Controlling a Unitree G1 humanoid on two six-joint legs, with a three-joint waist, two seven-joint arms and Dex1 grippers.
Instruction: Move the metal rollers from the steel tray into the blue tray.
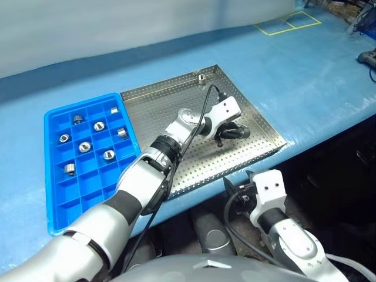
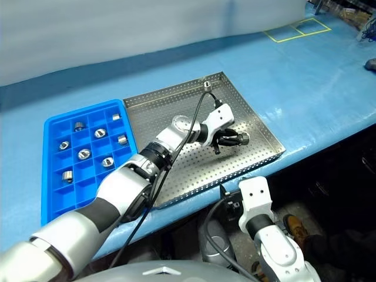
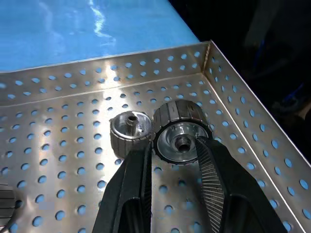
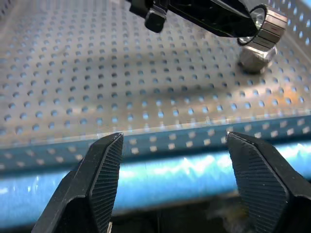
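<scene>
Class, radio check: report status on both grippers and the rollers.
Left gripper shut on a metal roller, lifted above steel tray. Right gripper open, empty, at tray's near rim. Second roller beside it; nothing blocking.
</scene>
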